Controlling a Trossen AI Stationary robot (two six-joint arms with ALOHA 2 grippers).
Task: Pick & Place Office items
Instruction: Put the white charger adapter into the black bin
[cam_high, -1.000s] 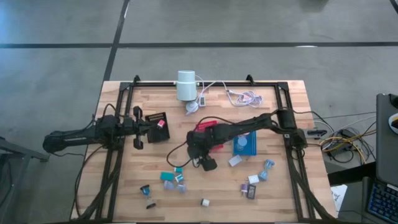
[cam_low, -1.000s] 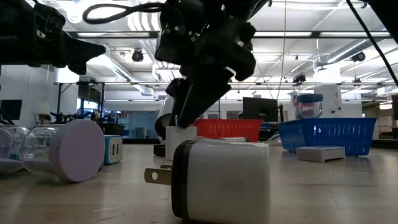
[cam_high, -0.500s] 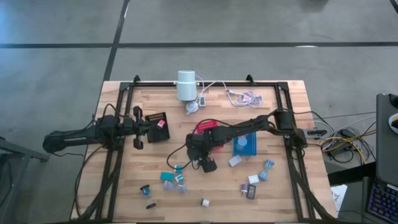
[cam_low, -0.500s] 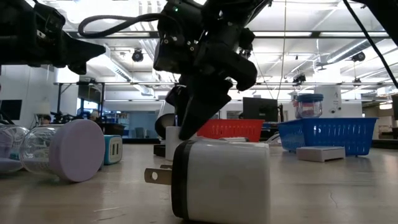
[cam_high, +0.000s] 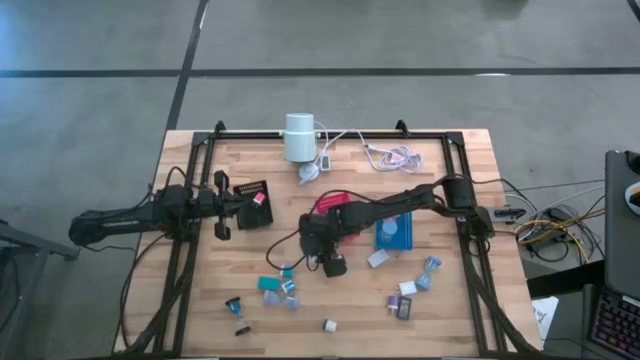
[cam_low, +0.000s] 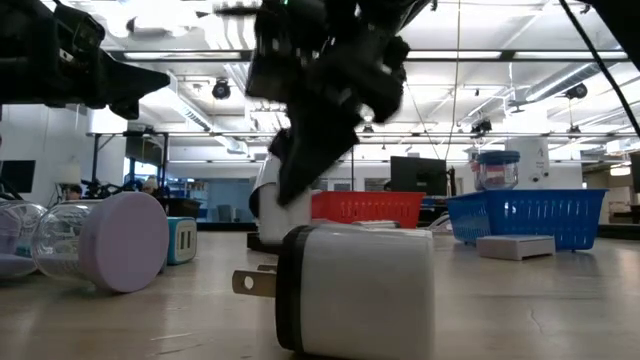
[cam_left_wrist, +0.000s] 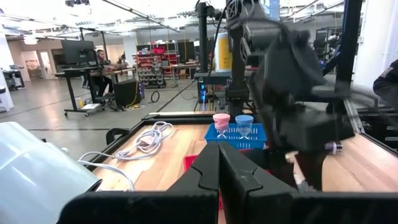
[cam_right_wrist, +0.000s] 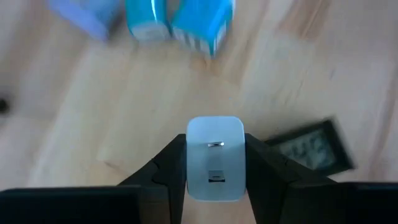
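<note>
**Right gripper closes on a white charger block**

Closing in over the last second, the right gripper (cam_right_wrist: 214, 163) is now clamping a small white charger block (cam_right_wrist: 214, 158) between its two fingers; a second ago those fingers were standing wider above the table. In the high view the right gripper (cam_high: 322, 262) is sitting near the middle of the wooden table (cam_high: 470, 310), just in front of the red tray (cam_high: 328, 203), having drifted a little nearer the teal blocks (cam_high: 272, 284). The low view is showing the arm blurred, so it is probably beginning to lift. Judging from this, the pick is done and the carry to a tray is coming next.

The left gripper (cam_high: 222, 208) is waiting at the table's left side, fingers pressed together and holding nothing, just beside the black tray (cam_high: 247, 190).

As for containers, the black tray is holding one pink piece (cam_high: 258, 199). The blue tray (cam_high: 405, 238) is carrying a white piece (cam_high: 389, 229), and the left wrist view is showing two round jars, one pink-lidded (cam_left_wrist: 221, 119), standing in it. What the red tray holds is hidden by the right arm. Many small items are still lying loose on the table's near half, including a white plug adapter (cam_low: 355, 290).
</note>
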